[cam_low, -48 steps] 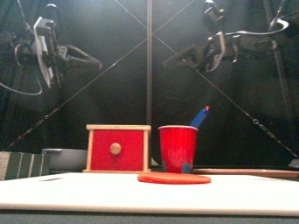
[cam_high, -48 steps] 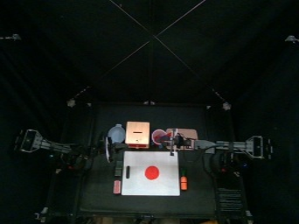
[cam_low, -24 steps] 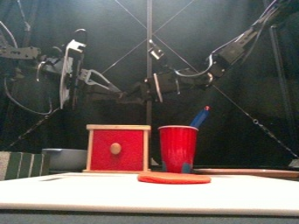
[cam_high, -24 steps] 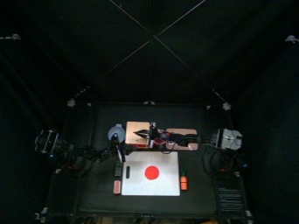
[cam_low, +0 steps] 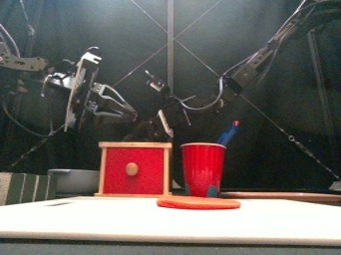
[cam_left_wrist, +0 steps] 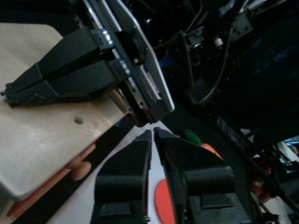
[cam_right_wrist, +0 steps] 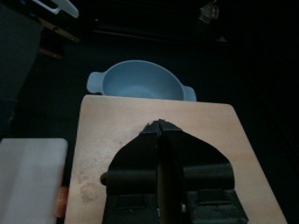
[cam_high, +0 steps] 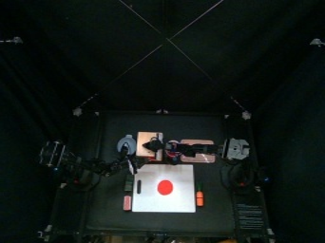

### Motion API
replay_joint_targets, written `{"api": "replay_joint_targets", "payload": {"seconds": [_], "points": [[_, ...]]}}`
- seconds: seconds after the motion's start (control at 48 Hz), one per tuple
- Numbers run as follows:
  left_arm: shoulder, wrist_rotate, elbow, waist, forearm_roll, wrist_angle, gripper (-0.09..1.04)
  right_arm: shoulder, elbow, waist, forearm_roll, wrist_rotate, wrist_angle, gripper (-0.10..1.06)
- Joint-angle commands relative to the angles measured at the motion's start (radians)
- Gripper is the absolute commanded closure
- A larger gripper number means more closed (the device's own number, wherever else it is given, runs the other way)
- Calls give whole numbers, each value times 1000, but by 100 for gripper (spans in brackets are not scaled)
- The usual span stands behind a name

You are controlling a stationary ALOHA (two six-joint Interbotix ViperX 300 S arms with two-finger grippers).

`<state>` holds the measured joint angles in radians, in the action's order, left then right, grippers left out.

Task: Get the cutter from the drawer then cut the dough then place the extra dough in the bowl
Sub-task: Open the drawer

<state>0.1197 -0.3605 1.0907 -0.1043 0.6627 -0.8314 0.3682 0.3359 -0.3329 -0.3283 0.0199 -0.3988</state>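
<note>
Right end effector point(cam_right_wrist: 160, 129), jaws pressed together, hovers over the wooden box point(cam_right_wrist: 117, 166) beside the bowl point(cam_right_wrist: 138, 80), the left end effector point(cam_left_wrist: 151, 133) likewise closed nearby, with the dough point(cam_high: 162, 186) on the white board point(cam_high: 143, 199) in front.

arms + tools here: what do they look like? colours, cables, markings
Left arm and right arm: black links, with black cables looping off them. Left tool: two black jaws tapering to a point. Right tool: the same; seen from outside, its jaws look grey under a silver cross-plate. No markings legible.
</note>
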Motion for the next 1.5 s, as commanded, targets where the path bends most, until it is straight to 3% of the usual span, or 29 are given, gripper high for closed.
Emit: {"api": "replay_joint_targets", "payload": {"seconds": [0.021, 0.229, 0.792, 1.083, 1.5], "points": [[3, -20, -15, 0, 57, 38, 21, -12, -8, -5, -2, -2, 14, 99], [3, -63, -23, 0, 152, 101, 13, -11, -12, -3, 0, -3, 14, 99], [-175, -232, -124, 34, 167, 173, 13, -6, -18, 3, 2, -5, 14, 99], [-201, -238, -147, 66, 244, 169, 13, -6, -18, 3, 5, -5, 14, 99], [-261, -238, -186, 94, 253, 156, 15, -6, -18, 11, 5, -5, 15, 99]]}}
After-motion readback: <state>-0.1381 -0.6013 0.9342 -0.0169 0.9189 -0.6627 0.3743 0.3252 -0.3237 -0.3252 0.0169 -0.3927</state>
